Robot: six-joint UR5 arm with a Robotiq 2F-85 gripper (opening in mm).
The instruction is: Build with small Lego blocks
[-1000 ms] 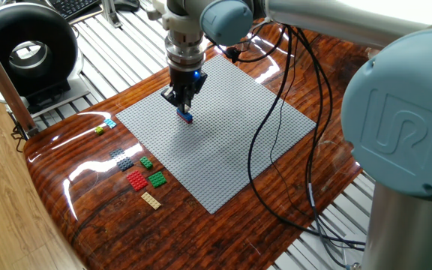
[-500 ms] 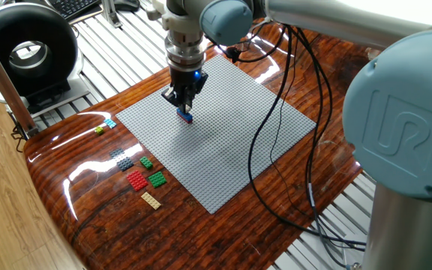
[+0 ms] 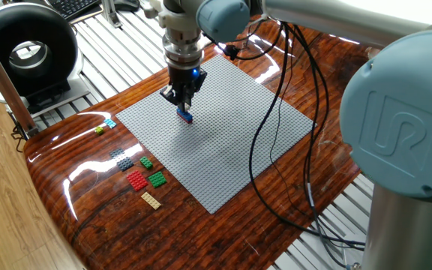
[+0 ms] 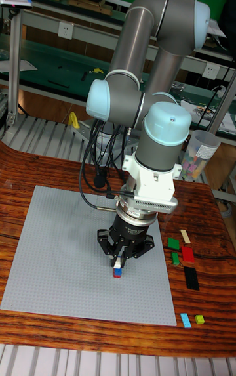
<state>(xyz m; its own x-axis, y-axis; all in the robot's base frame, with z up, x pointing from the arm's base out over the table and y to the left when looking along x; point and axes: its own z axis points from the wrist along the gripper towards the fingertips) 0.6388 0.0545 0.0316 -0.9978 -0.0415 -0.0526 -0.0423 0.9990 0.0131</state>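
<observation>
My gripper (image 3: 184, 111) points straight down over the left-middle of the grey baseplate (image 3: 231, 142). Its fingers are shut on a small red and blue Lego block (image 3: 185, 116) at or just above the plate surface; I cannot tell if it touches. The tall fixed view shows the same block (image 4: 117, 272) under the gripper (image 4: 118, 264). Loose small Lego blocks lie on the wood beside the plate: cyan (image 3: 110, 123), yellow-green (image 3: 100, 130), dark grey (image 3: 122, 158), green (image 3: 157, 178), red (image 3: 136, 180) and tan (image 3: 151, 200).
Black cables (image 3: 276, 135) hang from the arm across the plate's right side. A black ring-shaped device (image 3: 25, 49) stands at the back left, off the wooden table. A plastic cup (image 4: 196, 153) with coloured pieces sits behind the loose blocks.
The gripper and its block stay almost where they were. The upper arm has shifted slightly to the left.
</observation>
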